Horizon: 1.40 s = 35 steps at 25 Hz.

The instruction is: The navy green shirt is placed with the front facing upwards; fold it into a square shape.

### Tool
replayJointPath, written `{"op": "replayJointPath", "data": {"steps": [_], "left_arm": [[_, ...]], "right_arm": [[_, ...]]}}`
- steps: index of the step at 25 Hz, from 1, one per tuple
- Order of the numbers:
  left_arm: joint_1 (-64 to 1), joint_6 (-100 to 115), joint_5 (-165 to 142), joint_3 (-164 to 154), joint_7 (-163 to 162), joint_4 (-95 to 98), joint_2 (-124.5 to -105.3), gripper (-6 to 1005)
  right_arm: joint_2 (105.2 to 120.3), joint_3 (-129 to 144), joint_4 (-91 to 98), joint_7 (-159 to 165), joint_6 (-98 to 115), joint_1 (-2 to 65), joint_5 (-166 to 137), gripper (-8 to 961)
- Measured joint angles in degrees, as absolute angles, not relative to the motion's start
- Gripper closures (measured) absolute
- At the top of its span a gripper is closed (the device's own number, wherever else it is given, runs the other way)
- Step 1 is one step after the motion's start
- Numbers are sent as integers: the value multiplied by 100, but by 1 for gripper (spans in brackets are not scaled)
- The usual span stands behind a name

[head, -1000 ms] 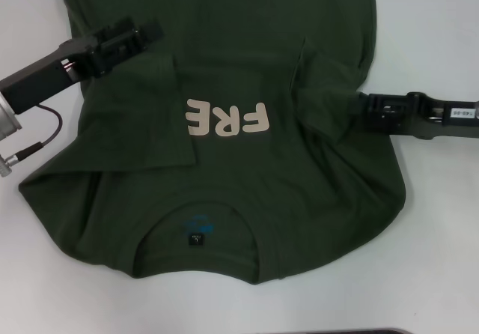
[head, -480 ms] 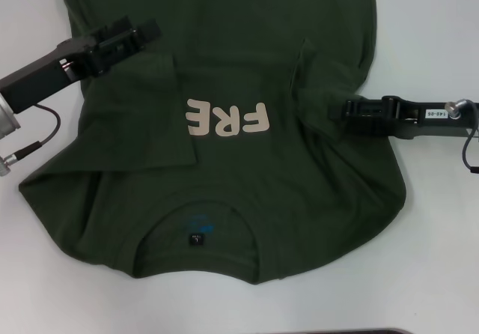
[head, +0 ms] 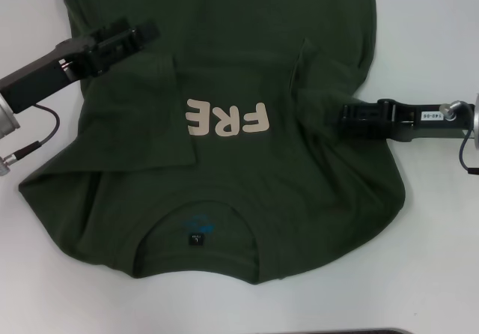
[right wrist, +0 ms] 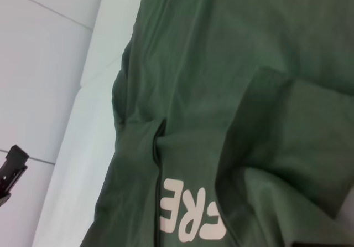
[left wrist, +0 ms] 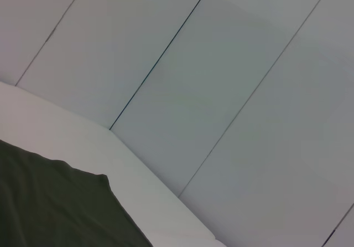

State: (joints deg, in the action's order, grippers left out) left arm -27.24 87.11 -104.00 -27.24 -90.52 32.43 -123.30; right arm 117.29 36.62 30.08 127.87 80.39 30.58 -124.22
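Flat beneath both, navy green shirt (head: 224, 124), left gripper (head: 142, 33) over its left side, right gripper (head: 340, 115) over its right, left jaws open, right jaw state unclear

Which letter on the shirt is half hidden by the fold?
The E at the left end of the cream word on the navy green shirt. A folded flap covers part of it, while the F and R show whole.
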Motion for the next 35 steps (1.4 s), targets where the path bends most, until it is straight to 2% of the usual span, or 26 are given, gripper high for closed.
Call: {"op": "replayJointPath", "data": {"steps": [11, 21, 31, 35], "left_arm": [[-2760, 8684, -10397, -2724, -9052, 3243, -12331, 126], [-2760, 8646, -10397, -2724, -9052, 3243, -12331, 126], [-2760, 8569, -10397, -2724, -9052, 3249, -12325, 125], [-2760, 8569, -10395, -2724, -9052, 3249, -12322, 126]], "right_arm": [[11645, 3659, 3031, 12803, 7955, 3057, -12422, 248], [11795, 3764, 3032, 12789, 7785, 3245, -12418, 249], [11799, 3917, 3014, 13071, 7719, 3228, -12418, 255], [11805, 3926, 2999, 13080, 7705, 3240, -12418, 431]]}}
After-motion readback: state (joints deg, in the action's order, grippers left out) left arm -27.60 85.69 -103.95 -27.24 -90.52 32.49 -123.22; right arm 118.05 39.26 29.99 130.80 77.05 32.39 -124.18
